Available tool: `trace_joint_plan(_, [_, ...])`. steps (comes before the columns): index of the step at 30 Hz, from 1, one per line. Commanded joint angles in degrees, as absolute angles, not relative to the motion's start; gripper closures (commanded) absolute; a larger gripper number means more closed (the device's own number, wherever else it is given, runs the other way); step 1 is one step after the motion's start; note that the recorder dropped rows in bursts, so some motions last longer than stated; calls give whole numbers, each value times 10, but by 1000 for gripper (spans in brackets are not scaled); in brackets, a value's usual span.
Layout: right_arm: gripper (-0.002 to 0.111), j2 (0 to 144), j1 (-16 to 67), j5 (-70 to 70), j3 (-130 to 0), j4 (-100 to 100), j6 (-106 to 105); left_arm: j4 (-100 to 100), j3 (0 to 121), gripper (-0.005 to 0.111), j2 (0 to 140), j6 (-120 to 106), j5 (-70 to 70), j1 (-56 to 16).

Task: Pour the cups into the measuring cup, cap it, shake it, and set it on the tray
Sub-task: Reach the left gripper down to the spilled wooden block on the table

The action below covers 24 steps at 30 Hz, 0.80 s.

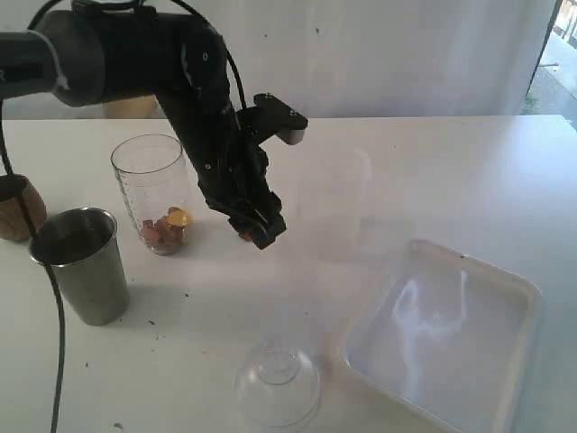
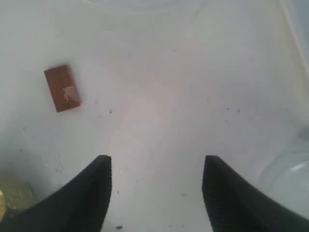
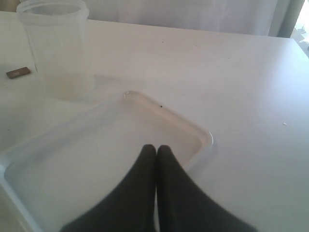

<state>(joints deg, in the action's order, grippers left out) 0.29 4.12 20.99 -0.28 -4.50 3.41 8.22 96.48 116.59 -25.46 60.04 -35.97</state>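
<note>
The clear measuring cup (image 1: 151, 191) stands upright with brown and yellow pieces in its bottom. Right of it my left gripper (image 1: 261, 234) hangs low over the table, open and empty (image 2: 157, 162). A small brown piece (image 2: 63, 88) lies loose on the table just beyond its fingertips. The steel tumbler (image 1: 81, 266) stands at the front left and the wooden cup (image 1: 18, 207) at the left edge. The frosted cup (image 3: 58, 48) stands upright past the tray's far corner, faint in the exterior view (image 1: 335, 206). My right gripper (image 3: 157, 147) is shut and empty above the white tray (image 3: 195, 128).
A clear dome lid (image 1: 278, 383) lies on the table near the front edge, left of the tray (image 1: 518, 298). The left arm's black links (image 1: 203, 117) lean over the measuring cup's right side. Small dark crumbs dot the table.
</note>
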Motion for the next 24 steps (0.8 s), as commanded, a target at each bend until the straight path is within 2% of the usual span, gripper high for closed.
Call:
trace_joint_plan(1, [108,0,40,201,0,-46,36,80,960,53,1203,-238,541,-361])
trace_joint_plan(8, [108,0,40,201,0,-46,36,-32,960,53,1239,-139,465,-361])
trace_joint_plan(12, [108,0,40,201,0,-46,36,-27,960,53,1251,-115,414,-361])
trace_joint_plan(24, [108,0,40,201,0,-46,36,-76,960,53,1289,-68,425,-360])
